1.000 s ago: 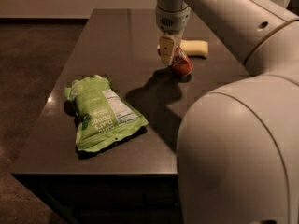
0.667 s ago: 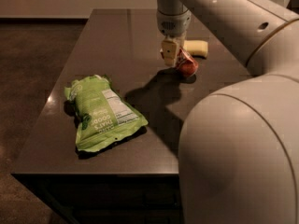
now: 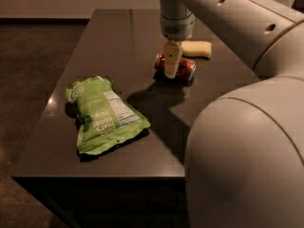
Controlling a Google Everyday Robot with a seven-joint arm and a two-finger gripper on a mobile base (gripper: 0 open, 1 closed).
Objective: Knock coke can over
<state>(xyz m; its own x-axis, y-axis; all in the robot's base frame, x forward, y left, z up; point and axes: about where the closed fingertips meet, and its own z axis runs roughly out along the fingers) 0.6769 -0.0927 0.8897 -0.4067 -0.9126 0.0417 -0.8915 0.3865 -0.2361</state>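
Since the earlier frame the coke can (image 3: 186, 68) has gone from tilted, seen as a small red shape just right of the gripper (image 3: 172, 60), to lying on its side, its red body now stretched left to right across the bench (image 3: 118, 37). The gripper has shifted only slightly and now hangs in front of the can's middle, low over the surface but not touching it. From this angle I cannot tell whether its jaws are open or closed; nothing shows them clamped round the can. The can lies in the far half of the bench, toward the right edge, just in front of the pale yellow sponge (image 3: 197, 48), which sits a little nearer the far edge and has not moved. The green bag (image 3: 104, 113) lies flat, well apart, toward the near left corner, untouched. Judged from how things lie, the knock itself looks done: the can is down, clear of the sponge and not near any edge it could roll off. What seems left is only for the arm (image 3: 176, 13) to lift away and for the can to settle, since a can on its side may roll a little.
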